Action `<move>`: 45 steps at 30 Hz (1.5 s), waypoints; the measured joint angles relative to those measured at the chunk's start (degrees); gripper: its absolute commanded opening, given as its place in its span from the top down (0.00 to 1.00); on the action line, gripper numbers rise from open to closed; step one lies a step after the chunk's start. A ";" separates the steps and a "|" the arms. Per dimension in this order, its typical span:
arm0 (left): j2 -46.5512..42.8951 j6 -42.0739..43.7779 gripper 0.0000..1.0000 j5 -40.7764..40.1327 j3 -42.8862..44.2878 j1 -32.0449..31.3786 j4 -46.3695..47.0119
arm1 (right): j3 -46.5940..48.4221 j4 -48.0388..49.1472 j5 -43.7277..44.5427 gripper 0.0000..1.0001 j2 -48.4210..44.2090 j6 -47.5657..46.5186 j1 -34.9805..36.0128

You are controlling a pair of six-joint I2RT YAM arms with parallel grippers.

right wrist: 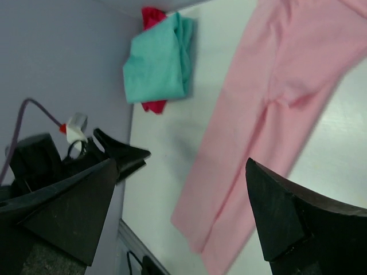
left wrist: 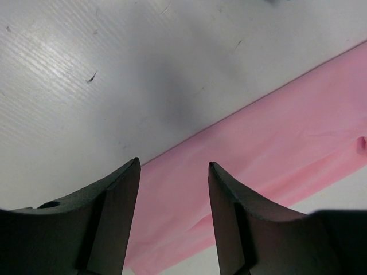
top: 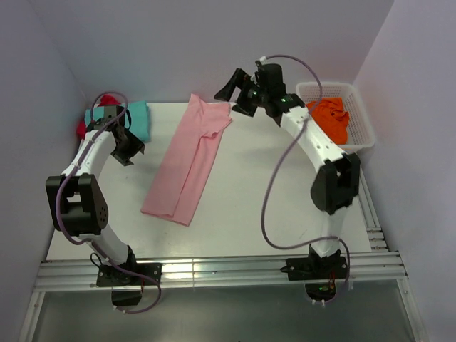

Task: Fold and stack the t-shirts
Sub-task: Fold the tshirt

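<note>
Lying folded mid-frame, the pink t-shirt (top: 187, 160) is free; right gripper (top: 236, 96) gapes wide, left gripper (left wrist: 174, 165) half-open, both empty.

Bench (top: 285, 206): white, flat.
Pink t-shirt (top: 187, 160): long folded strip, between left gripper (top: 132, 151) and right gripper (top: 232, 96).
Teal t-shirt (top: 139, 117): folded over red t-shirt (top: 80, 129), beyond left gripper.
Basket (top: 361, 117): just right of right gripper.
</note>
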 measured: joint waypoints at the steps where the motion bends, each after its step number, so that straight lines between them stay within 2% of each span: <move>1: -0.11 -0.02 0.44 0.02 -0.63 -0.02 0.09 | -3.56 0.22 0.33 0.00 -3.52 -0.31 0.02; 3: -0.37 -0.02 0.44 0.00 -1.73 -0.02 0.09 | -12.37 0.42 1.64 0.00 -10.97 -0.94 0.55; 6: -0.72 -0.13 0.44 -0.04 -2.69 -0.02 0.00 | -21.70 -1.05 4.24 0.00 -15.89 -1.27 2.27; 11: -2.58 -1.03 0.44 0.00 -3.21 -0.02 0.11 | -32.22 -7.23 7.74 0.00 -13.60 -0.50 9.77; 16: -5.62 -1.73 0.44 0.04 -4.33 -0.07 0.02 | -37.70 -10.67 8.35 0.00 -12.22 2.19 19.34; 22: -8.44 -2.62 0.43 0.07 -5.68 -0.31 -0.20 | -38.03 -9.20 7.72 0.00 -10.67 4.31 23.93; 27: -12.74 -2.78 0.43 0.00 -8.22 -0.46 -1.14 | -36.52 -8.57 8.09 0.00 -4.33 4.98 25.77; 38: -18.36 -2.49 0.43 -1.16 -10.38 -0.55 -3.32 | -25.49 -8.24 8.35 0.00 4.57 5.44 27.65; 41: -18.71 -2.49 0.43 -1.16 -11.02 -0.55 -3.45 | -23.54 -8.41 9.27 0.07 5.86 5.33 27.65; 42: -18.73 -2.49 0.43 -1.16 -11.15 -0.55 -3.65 | -23.08 -8.57 9.42 0.14 6.23 5.35 27.65; 44: -18.73 -2.47 0.43 -1.16 -11.32 -0.55 -4.07 | -22.32 -8.63 10.03 0.20 6.91 5.38 27.65; 45: -18.73 -2.40 0.43 -1.16 -11.39 -0.55 -4.20 | -21.99 -8.70 10.01 0.28 7.23 5.40 27.65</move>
